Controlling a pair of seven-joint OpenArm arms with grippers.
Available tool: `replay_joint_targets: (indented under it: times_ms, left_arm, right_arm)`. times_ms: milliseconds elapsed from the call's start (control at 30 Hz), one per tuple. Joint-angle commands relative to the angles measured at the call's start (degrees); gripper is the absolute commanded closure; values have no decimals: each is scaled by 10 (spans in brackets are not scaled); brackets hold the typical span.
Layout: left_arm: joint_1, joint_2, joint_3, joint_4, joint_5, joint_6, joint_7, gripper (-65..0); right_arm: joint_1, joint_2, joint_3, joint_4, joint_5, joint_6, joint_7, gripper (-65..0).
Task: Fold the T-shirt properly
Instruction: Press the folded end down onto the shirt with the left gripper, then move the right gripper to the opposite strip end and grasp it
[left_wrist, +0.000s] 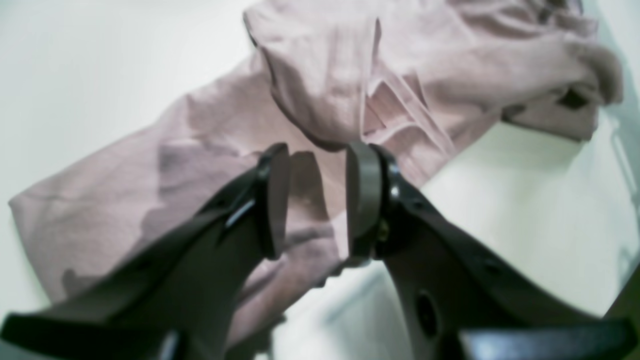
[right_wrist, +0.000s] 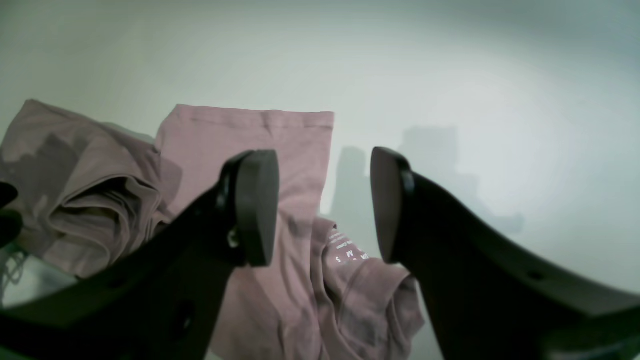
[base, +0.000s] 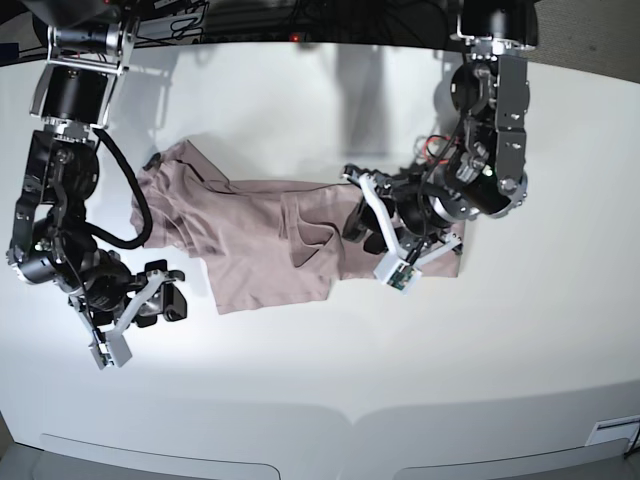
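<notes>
The T-shirt (base: 260, 235) is spread crumpled across the middle of the white table (base: 330, 380). The left gripper (left_wrist: 315, 200) is held narrowly parted above its bunched folds, gripping nothing. The right gripper (right_wrist: 325, 205) is held wide apart over the shirt's other end, empty.

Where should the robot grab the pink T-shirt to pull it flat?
Probably the flat lower edge of the T-shirt near the right gripper, coming in from the table's front. That edge lies smooth and single, while the middle is bunched into thick folds under the left gripper.

Both hands agape: left hand (left_wrist: 317, 200), right hand (right_wrist: 325, 205).
</notes>
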Motion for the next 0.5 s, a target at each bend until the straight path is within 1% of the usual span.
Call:
replay_joint_targets:
  times_ms: [0,100,167,300,467]
  left_arm:
    - [-11,4,9,9,-9,0,-16,-184]
    - [-12,4,29,6,5,2,-26,-184]
    - [-14,4,42,-11,12,15,-36,-172]
    - [-28,4,65,-86,56,43,-72,-162]
    - [-80,4,68,-166,43,48,-73,-163]
  right_arm:
    - [14,7,2,10,9,2,11,-304]
    - [14,7,2,10,9,2,10,-304]
    - [14,7,2,10,9,2,9,-304]
    - [14,7,2,10,9,2,7,-304]
    - [14,7,2,10,9,2,3,-304]
